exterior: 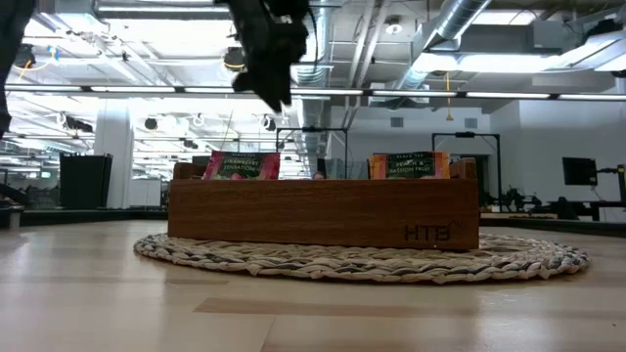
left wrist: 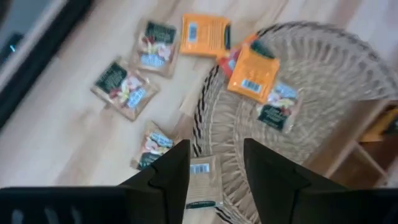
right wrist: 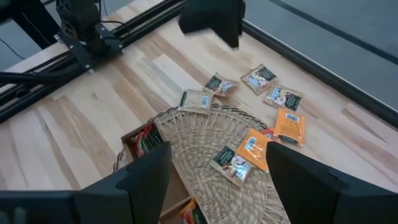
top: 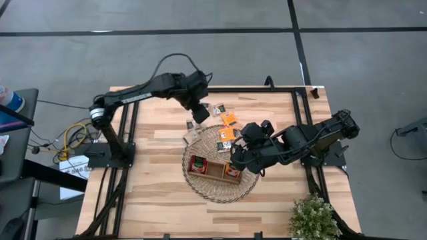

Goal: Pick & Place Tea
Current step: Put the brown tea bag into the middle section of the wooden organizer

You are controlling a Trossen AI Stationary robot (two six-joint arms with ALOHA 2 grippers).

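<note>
Two dark robot arms reach over a pale wooden table (top: 153, 193). A round woven wicker mat (top: 220, 190) lies at its middle, and a brown wooden tray with compartments (exterior: 323, 210) stands on it, red sachets (exterior: 242, 165) upright in its left end and orange ones (exterior: 409, 165) in its right. The small flat tea sachets (right wrist: 258, 79) lie loose beyond the tray, some on the mat's far edge, the rest on bare wood just past it. The left gripper (left wrist: 214, 165) hangs over a pale sachet (left wrist: 203, 183) at the mat's far-left rim, fingers parted, nothing between them. The right gripper (right wrist: 217, 165) hovers above the tray, jaws wide, empty.
</note>
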